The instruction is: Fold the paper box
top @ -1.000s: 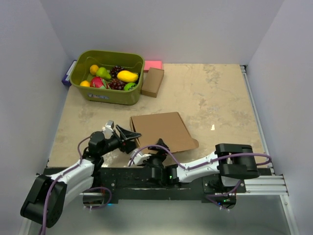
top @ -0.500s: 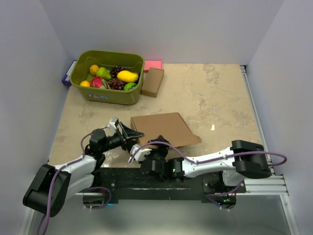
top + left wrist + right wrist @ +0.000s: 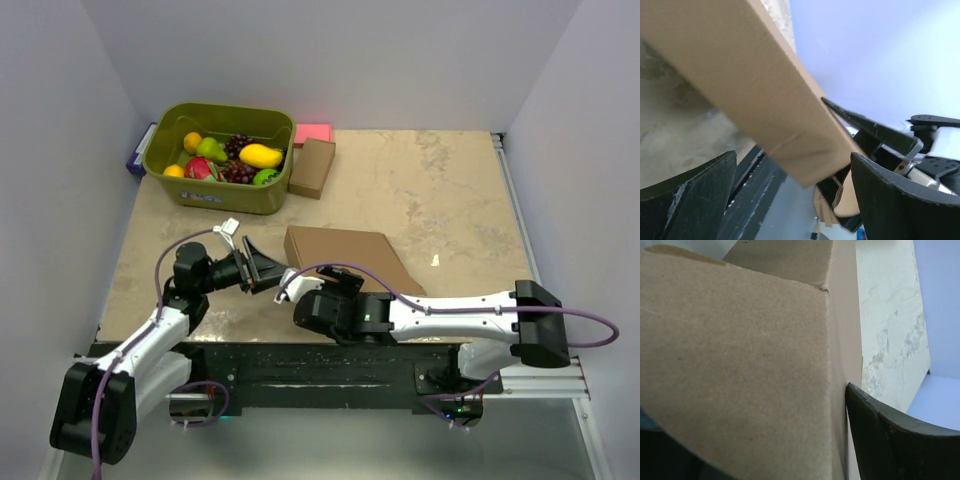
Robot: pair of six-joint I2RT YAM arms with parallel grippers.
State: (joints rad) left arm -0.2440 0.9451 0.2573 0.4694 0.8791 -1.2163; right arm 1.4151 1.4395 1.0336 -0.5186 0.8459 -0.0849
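The paper box (image 3: pixel 345 256) is a flat brown cardboard mailer held tilted over the table in the top view, its near-left corner raised. My right gripper (image 3: pixel 318 292) is at that corner, shut on the box's edge. In the right wrist view the box (image 3: pixel 740 355) fills the frame and one black finger (image 3: pixel 890 440) presses its side. My left gripper (image 3: pixel 262 270) is open just left of the box. In the left wrist view the box's edge (image 3: pixel 750 85) crosses above the wide-apart fingers (image 3: pixel 695 195) without touching them.
A green bin (image 3: pixel 215 196) of toy fruit stands at the back left. A small brown cardboard box (image 3: pixel 312 167) and a pink block (image 3: pixel 313 132) lie beside it, and a blue item (image 3: pixel 135 160) lies behind its left end. White walls close in three sides.
The right arm has moved slightly forward and right, lifting the box's near-left corner and shifting the box slightly right. The left gripper has risen and opened wider beside the box's left edge.
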